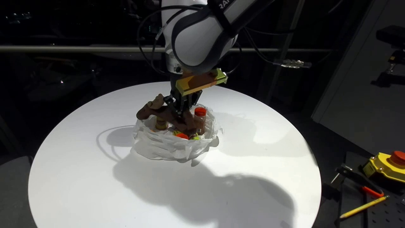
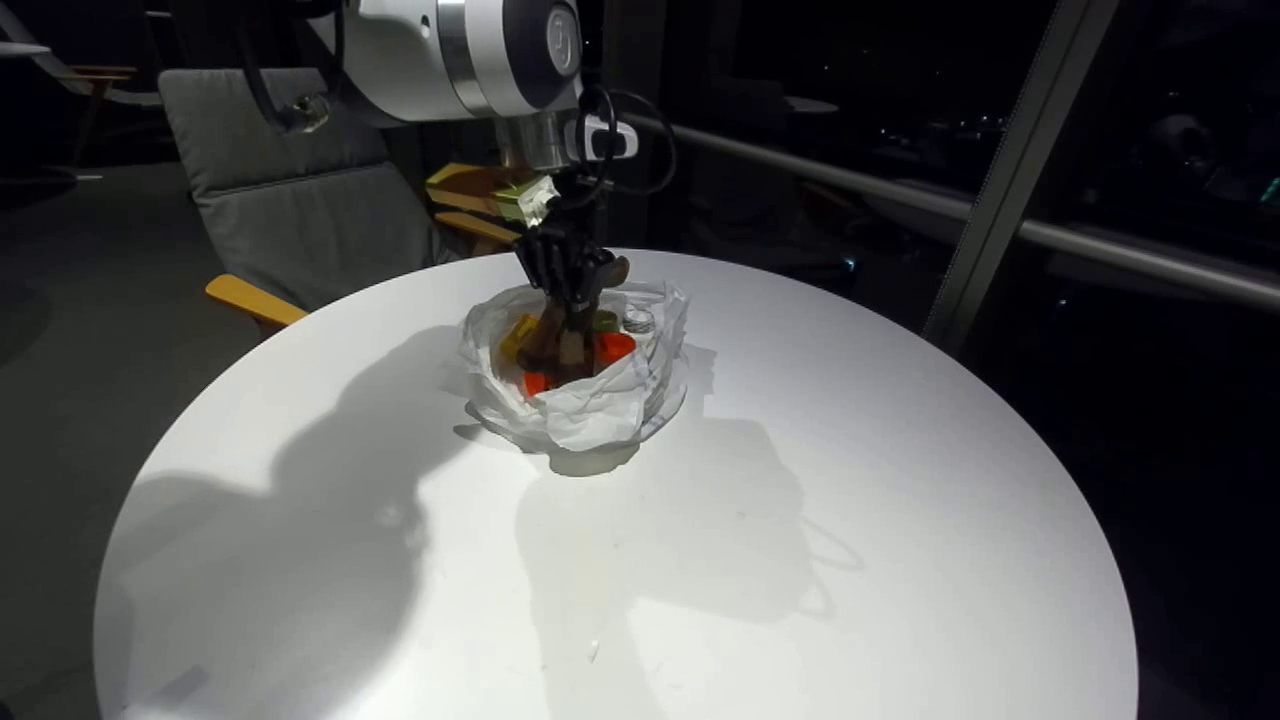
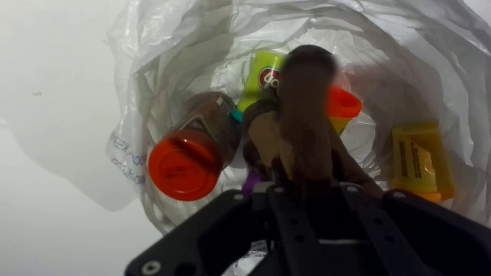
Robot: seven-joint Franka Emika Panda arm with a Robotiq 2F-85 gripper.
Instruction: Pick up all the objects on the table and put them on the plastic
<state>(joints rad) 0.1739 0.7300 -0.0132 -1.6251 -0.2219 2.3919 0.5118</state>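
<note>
One green tub (image 3: 255,84), a yellow tub (image 3: 422,161) and a red-lidded jar (image 3: 195,145) are resting inside the wrinkled plastic (image 1: 167,145), whose raised sides are probably keeping them from rolling across the counter (image 1: 79,177). The pincer (image 3: 308,178) is gripping a brown branched piece (image 3: 307,115) over them, one prong reaching down inside the plastic's rim, likely because a low release is promising a softer landing.
</note>
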